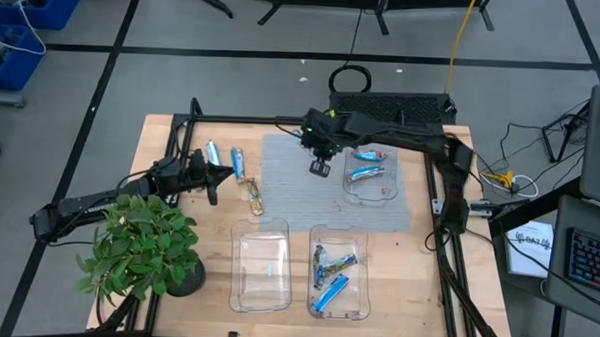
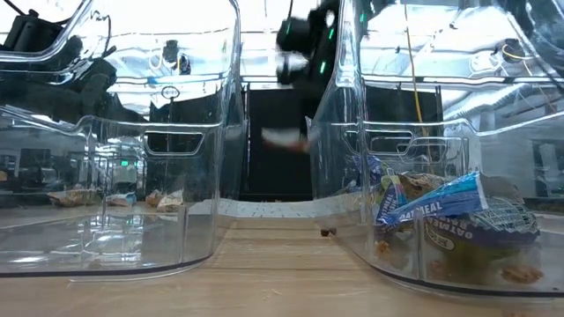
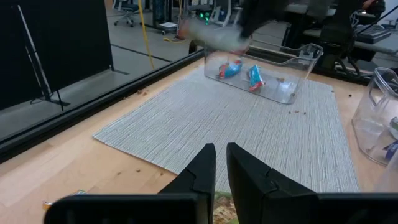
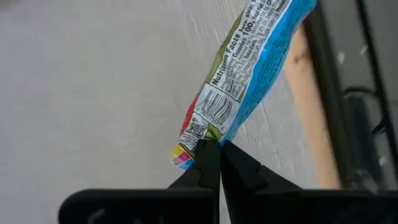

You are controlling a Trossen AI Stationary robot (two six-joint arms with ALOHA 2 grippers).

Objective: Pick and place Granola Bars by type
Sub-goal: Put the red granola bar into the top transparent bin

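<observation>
My right gripper (image 1: 320, 165) is over the grey mat (image 1: 289, 188), left of the far clear tray (image 1: 372, 181), and is shut on a blue-wrapped granola bar (image 4: 249, 74). That tray holds two red-and-blue bars (image 3: 239, 70). The near right tray (image 1: 338, 275) holds several bars (image 2: 441, 216), and the near left tray (image 1: 260, 267) looks bare. Three bars lie flat on the wood at the left: two blue (image 1: 237, 164) and one tan-gold (image 1: 251, 197). My left gripper (image 3: 221, 163) waits beside them, fingers nearly together. My right gripper pinches the blue bar by the crimped end of its wrapper (image 4: 198, 138), between the two fingertips (image 4: 211, 163) only. The fingers point down from above. The bar hangs below them, lifted clear of the mat, and shows blurred in the low view (image 2: 284, 136).
A potted plant (image 1: 142, 243) stands at the near left corner, close to my left arm. A black frame rail (image 1: 232, 118) runs along the table's far edge. The mat between the far tray and the left bars is bare.
</observation>
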